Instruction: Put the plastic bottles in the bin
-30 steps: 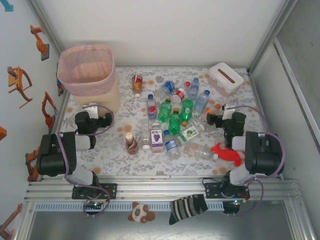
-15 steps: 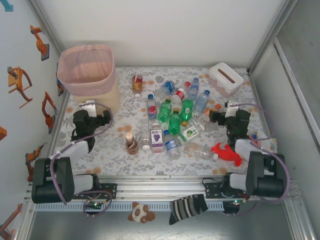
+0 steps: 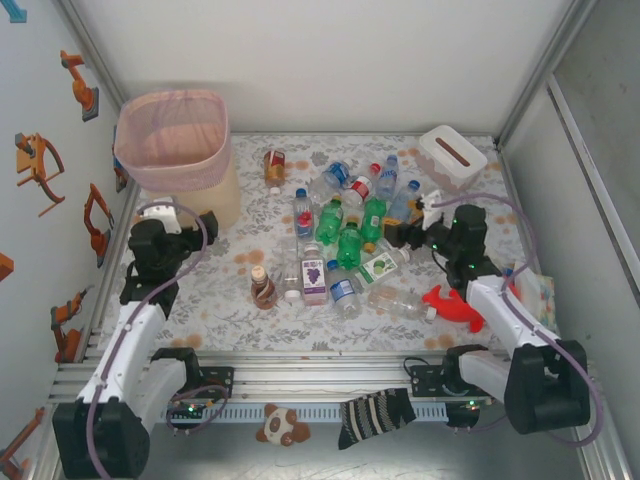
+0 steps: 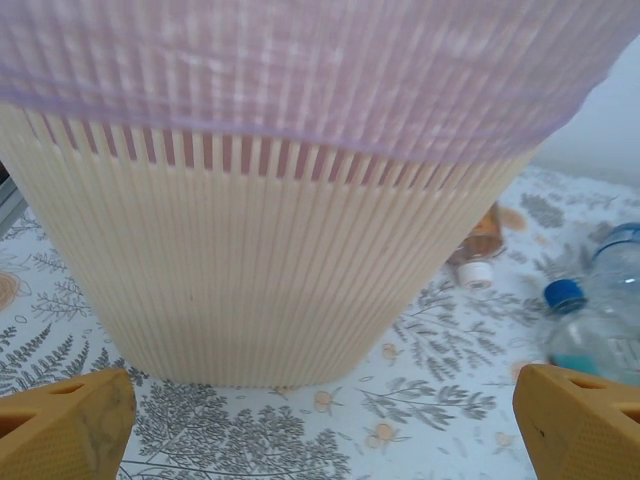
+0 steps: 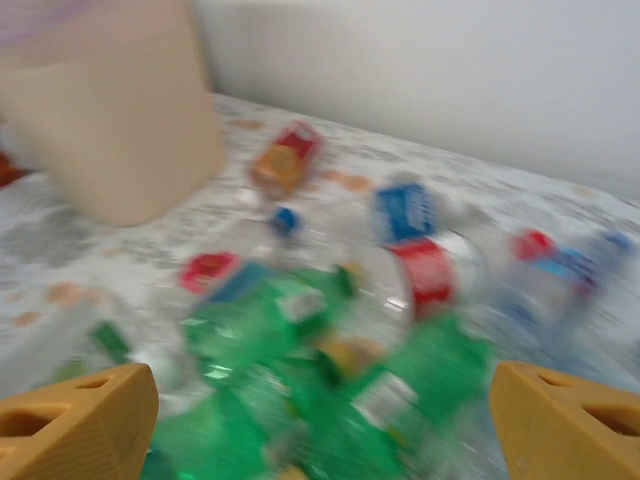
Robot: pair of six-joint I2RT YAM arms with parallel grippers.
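Observation:
The plastic bottles (image 3: 350, 235) lie in a loose pile mid-table: green, clear with blue caps, red-labelled, and one with a purple label (image 3: 314, 277). The cream bin (image 3: 215, 195) with its pink liner stands at the far left. My left gripper (image 3: 203, 224) is open right beside the bin's wall (image 4: 270, 260), nothing between its fingers (image 4: 65, 425). My right gripper (image 3: 396, 236) is open at the pile's right edge. In its blurred wrist view, green bottles (image 5: 260, 320) and a red-labelled one (image 5: 425, 275) lie just ahead of the right gripper (image 5: 320, 420).
A white tissue box (image 3: 452, 157) sits at the far right and a red toy figure (image 3: 455, 305) lies near the right arm. A brownish bottle (image 3: 263, 288) stands alone left of the pile, another (image 4: 480, 245) lies by the bin. Walls close in on both sides.
Both arms have risen. The left gripper has moved higher beside the bin's side. The right gripper has swung left to the edge of the bottle pile, its jaws narrowing a little.

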